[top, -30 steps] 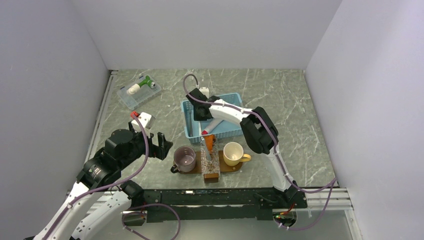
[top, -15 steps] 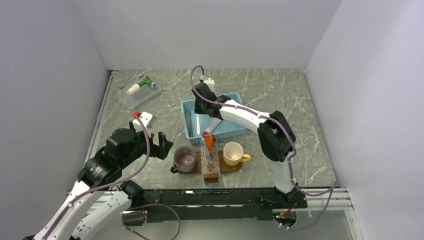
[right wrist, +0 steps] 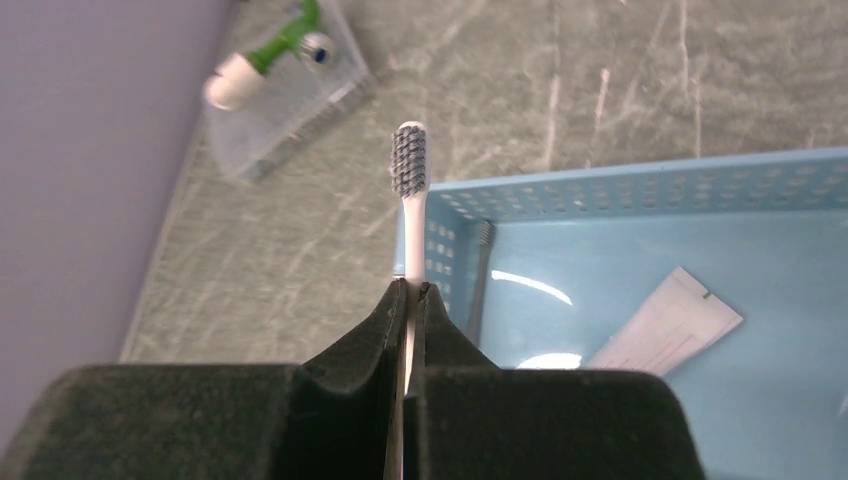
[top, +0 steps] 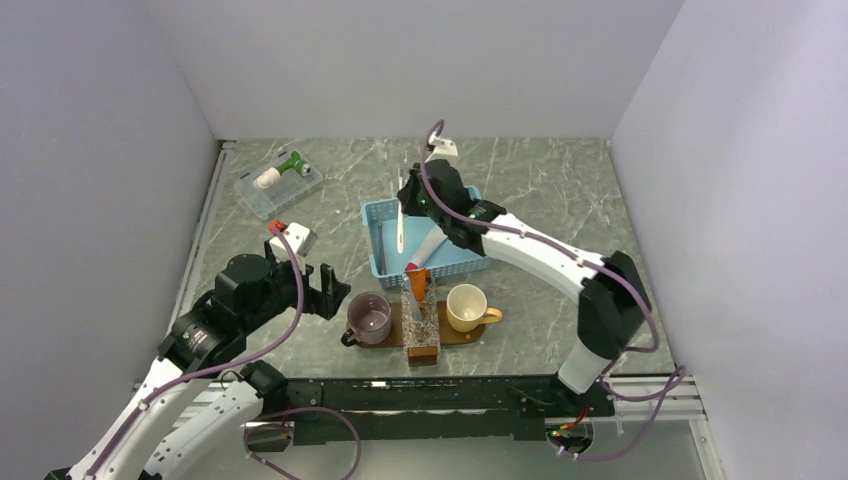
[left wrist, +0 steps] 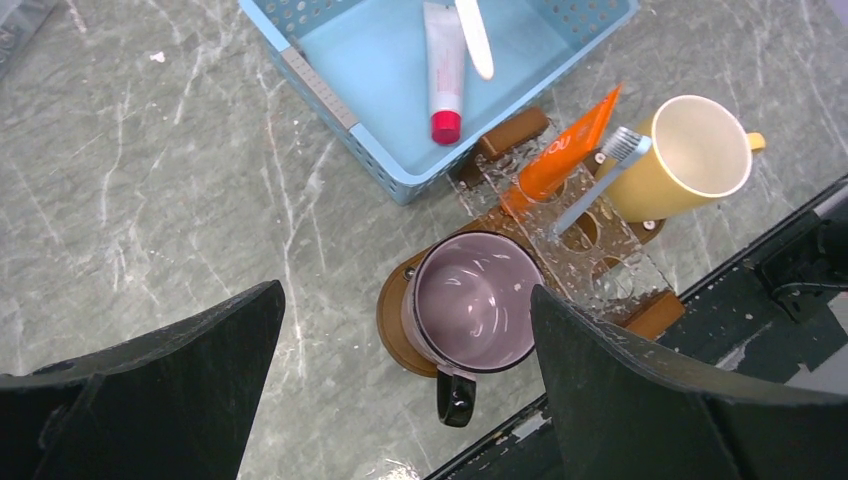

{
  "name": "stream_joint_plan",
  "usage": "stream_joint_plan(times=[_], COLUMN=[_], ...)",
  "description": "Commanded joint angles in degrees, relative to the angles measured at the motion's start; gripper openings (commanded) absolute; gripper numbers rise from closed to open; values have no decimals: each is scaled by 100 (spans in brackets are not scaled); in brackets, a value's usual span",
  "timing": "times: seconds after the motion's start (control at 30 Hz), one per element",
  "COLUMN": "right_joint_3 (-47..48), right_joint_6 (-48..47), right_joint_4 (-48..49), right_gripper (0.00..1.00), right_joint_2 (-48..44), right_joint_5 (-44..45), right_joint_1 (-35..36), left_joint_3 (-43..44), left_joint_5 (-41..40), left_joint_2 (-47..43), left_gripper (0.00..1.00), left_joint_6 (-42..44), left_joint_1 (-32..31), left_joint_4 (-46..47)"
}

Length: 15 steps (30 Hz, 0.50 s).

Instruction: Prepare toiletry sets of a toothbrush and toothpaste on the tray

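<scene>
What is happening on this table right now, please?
The right gripper is shut on the white toothbrush and holds it in the air over the blue basket, where a red-capped tube lies. The left gripper is open and empty, hovering near the purple mug. On the tray stand that mug, a yellow mug and a clear holder with the orange toothpaste and a grey brush in it.

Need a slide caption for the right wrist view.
Right arm's jaws shut on the toothbrush, bristles pointing away, held over the light-blue basket.
</scene>
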Motion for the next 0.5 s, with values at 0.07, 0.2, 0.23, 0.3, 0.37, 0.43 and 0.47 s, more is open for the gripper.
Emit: stream_joint_plan(times=[0.07,0.2,0.23,0.3,0.37,0.43,0.47], right_joint_3=[-647,-1017,-1118,-1308,-1484,-1660,-1738], right_joint_6=[-133,-27,20,128,248,417,500], right_joint_4=[1076,1410,1506,1712,1917,2185,2317], right_gripper=[0,0,0,0,0,0,0], right_joint_2=[-1077,-1646,-1773,-1994,-2187,-2337,-2409], right_joint_5=[-466,-940,-1083,-1439,-1747,-2063,-2198], right_joint_1=[36,49,53,72,108,128,148], left_joint_3=[295,543,610,712,776,823,843], left_joint_5=[522,802,893,1105,1340,1614,1806], left_joint_2=[5,78,96,112,116,145,162], left_gripper=[99,99,99,99,99,99,99], left_joint_6=[-61,-176,-219,-322,-432,-564,-639], left_joint_1=[28,29,34,27,27,31,34], left_joint_4=[445,499,533,638,782,932,1004])
